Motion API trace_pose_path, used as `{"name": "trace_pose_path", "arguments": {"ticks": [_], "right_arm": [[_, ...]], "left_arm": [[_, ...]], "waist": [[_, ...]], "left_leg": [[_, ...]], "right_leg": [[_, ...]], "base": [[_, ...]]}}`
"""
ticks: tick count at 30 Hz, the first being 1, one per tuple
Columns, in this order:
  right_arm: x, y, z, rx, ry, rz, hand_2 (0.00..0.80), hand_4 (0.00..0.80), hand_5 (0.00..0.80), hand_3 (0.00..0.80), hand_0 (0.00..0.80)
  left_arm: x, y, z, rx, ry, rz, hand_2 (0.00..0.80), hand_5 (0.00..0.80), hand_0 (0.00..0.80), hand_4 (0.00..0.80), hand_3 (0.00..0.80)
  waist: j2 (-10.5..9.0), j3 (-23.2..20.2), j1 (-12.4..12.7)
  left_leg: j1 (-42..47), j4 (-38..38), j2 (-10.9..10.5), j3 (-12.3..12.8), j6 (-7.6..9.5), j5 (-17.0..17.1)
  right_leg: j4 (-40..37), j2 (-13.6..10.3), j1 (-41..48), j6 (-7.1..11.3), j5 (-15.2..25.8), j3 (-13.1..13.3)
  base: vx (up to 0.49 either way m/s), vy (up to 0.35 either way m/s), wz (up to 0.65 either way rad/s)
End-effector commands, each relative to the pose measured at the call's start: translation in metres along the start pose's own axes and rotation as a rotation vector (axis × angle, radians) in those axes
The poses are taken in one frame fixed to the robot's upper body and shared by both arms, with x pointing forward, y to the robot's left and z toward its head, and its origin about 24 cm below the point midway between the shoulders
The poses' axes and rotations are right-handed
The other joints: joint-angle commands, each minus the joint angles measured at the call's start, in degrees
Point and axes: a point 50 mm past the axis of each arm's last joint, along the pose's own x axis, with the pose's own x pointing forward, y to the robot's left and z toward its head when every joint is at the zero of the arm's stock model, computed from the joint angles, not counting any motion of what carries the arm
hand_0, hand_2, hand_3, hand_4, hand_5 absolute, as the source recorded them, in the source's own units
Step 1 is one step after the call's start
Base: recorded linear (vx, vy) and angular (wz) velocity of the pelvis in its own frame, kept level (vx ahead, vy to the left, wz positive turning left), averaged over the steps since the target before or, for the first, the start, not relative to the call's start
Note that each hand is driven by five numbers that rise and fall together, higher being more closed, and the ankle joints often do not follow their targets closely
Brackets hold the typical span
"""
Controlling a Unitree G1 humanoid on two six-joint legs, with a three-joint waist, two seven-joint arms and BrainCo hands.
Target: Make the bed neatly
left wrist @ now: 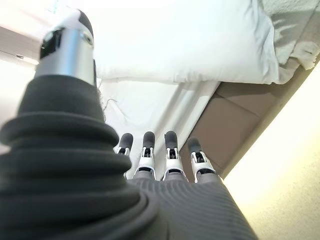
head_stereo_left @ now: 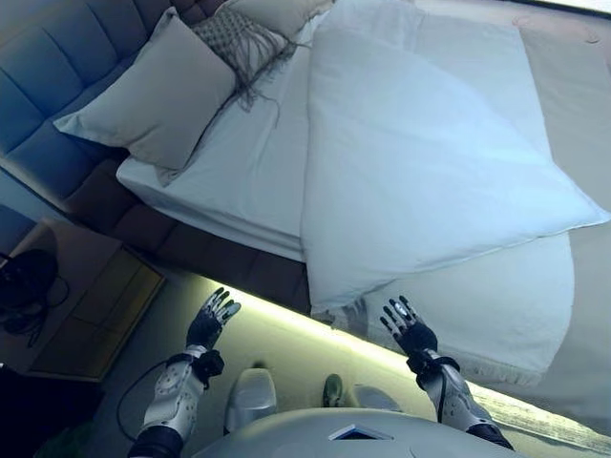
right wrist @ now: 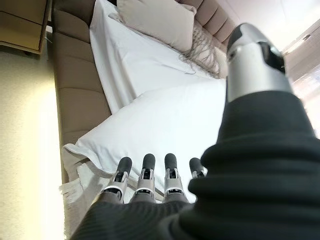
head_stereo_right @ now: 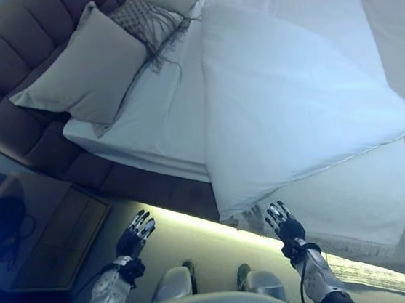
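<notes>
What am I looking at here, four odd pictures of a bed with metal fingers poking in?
This is a humanoid robot standing beside a bed, meant to make it. The two wide pictures come from cameras in its head, looking down. The two close ones come from cameras on its wrists, so each shows its own fingers from behind. The left hand and right hand are both open, raised before the bed's edge, holding nothing. On the bed lies a white duvet, folded back crookedly, over a white sheet. A beige pillow and a fringed cushion lean on the padded headboard.
</notes>
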Motion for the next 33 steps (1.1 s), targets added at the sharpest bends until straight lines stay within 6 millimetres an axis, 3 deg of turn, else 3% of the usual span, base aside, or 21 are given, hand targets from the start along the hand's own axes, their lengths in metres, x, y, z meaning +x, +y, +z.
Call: {"name": "trace_pose_path", "arguments": {"ticks": [1, 5, 8, 10, 12, 16, 18, 21, 24, 28, 33], "right_arm": [[-0.006, 0.014, 0.0, -0.004, -0.023, 0.094, 0.0, 0.0, 0.0, 0.0, 0.0], [-0.01, 0.012, -0.009, 0.005, 0.0, 0.086, 0.0, 0.0, 0.0, 0.0, 0.0], [-0.009, 0.014, -0.015, 0.018, -0.002, 0.08, 0.0, 0.0, 0.0, 0.0, 0.0], [-0.007, 0.018, -0.018, 0.033, 0.001, 0.056, 0.0, 0.0, 0.0, 0.0, 0.0], [-0.006, 0.027, -0.018, 0.048, -0.015, 0.069, 0.0, 0.0, 0.0, 0.0, 0.0], [-0.01, 0.031, -0.017, 0.038, -0.04, 0.072, 0.0, 0.0, 0.0, 0.0, 0.0], [-0.013, 0.028, -0.018, 0.022, -0.035, 0.075, 0.0, 0.0, 0.0, 0.0, 0.0], [-0.014, 0.024, -0.017, 0.026, -0.041, 0.072, 0.0, 0.0, 0.0, 0.0, 0.0], [-0.006, 0.021, -0.009, 0.036, -0.054, 0.08, 0.0, 0.0, 0.0, 0.0, 0.0], [0.005, 0.025, 0.0, 0.042, -0.061, 0.098, 0.0, 0.0, 0.0, 0.0, 0.0], [0.008, 0.027, 0.0, 0.04, -0.045, 0.11, 0.0, 0.0, 0.0, 0.0, 0.0]], "left_arm": [[-0.005, 0.007, 0.015, 0.036, -0.072, -0.004, 0.0, 0.0, 0.0, 0.0, 0.0], [-0.014, 0.015, 0.012, 0.046, -0.061, -0.006, 0.0, 0.0, 0.0, 0.0, 0.0], [-0.011, 0.018, 0.019, 0.053, -0.071, -0.016, 0.0, 0.0, 0.0, 0.0, 0.0], [-0.007, 0.018, 0.021, 0.07, -0.056, -0.014, 0.0, 0.0, 0.0, 0.0, 0.0], [-0.002, 0.014, 0.025, 0.096, -0.053, -0.042, 0.0, 0.0, 0.0, 0.0, 0.0], [0.002, 0.011, 0.028, 0.128, -0.054, -0.053, 0.0, 0.0, 0.0, 0.0, 0.0], [0.004, 0.009, 0.033, 0.125, -0.074, -0.052, 0.0, 0.0, 0.0, 0.0, 0.0], [0.008, 0.006, 0.04, 0.121, -0.104, -0.045, 0.0, 0.0, 0.0, 0.0, 0.0], [0.014, 0.003, 0.047, 0.108, -0.133, -0.032, 0.0, 0.0, 0.0, 0.0, 0.0], [0.012, 0.003, 0.049, 0.101, -0.152, -0.03, 0.0, 0.0, 0.0, 0.0, 0.0], [0.008, 0.01, 0.051, 0.095, -0.159, -0.019, 0.0, 0.0, 0.0, 0.0, 0.0]], "waist": [[0.67, -0.3, 3.1], [1.42, -1.1, 4.6], [1.63, -1.7, 5.2], [0.9, -2.2, 5.3], [-0.15, -3.1, 5.5], [0.58, -4.4, 4.2], [0.85, -4.4, 3.3], [1.13, -3.9, 2.4], [0.75, -2.5, 1.4], [-1.12, -1.8, 0.8], [-2.54, -2.5, 0.7]], "left_leg": [[-3.3, -7.1, -1.1, -0.8, -0.23, 11.7], [-6.1, -7.3, -2.6, -0.3, 0.1, 9.8], [-4.4, -7.2, -3.5, -0.9, 1.41, 9.2], [-3.2, -5.4, -5.5, -0.8, 3.48, 8.1], [-3.1, -2.9, -8.2, -0.6, 5.96, 6.3], [-0.9, -0.6, -11.5, 1.5, 9.52, 2.8], [0.6, 0.6, -12.2, 2.6, 10.33, 1.1], [2.5, 1.3, -11.8, 3.9, 10.29, -0.1], [6.3, 1.9, -11.1, 4.7, 9.55, -2.4], [9.7, 1.7, -10.9, 4.7, 8.56, -5.7], [12.5, 0.7, -10.7, 4.4, 8.45, -8.6]], "right_leg": [[4.7, -2.7, 5.4, 6.71, -5.1, 1.3], [6.7, -3.8, 8.6, 7.37, -8.3, 1.3], [8.6, -5.9, 9.7, 8.83, -9.7, 1.1], [11.8, -8.9, 10.3, 10.93, -6.3, 0.8], [18.3, -13.0, 9.2, 12.47, 0.5, 0.5], [35.8, -16.6, 3.6, 12.06, 7.8, 0.9], [38.8, -17.9, -0.6, 11.0, 7.3, 0.5], [33.1, -16.6, -2.8, 9.71, 5.3, -1.8], [22.0, -15.1, -6.4, 9.41, 4.9, -3.8], [9.6, -14.6, -9.1, 11.61, 9.8, -3.0], [3.6, -14.1, -10.6, 13.79, 14.0, -1.8]], "base": [[0.424, 0.048, -0.2], [0.424, 0.101, -0.23], [0.489, 0.191, -0.35], [0.435, 0.252, -0.47], [0.38, 0.294, -0.28], [0.348, 0.356, 0.02], [0.258, 0.244, 0.12], [0.206, 0.044, 0.01], [0.196, -0.056, -0.15], [0.18, -0.089, -0.08], [0.188, -0.088, 0.1]]}}
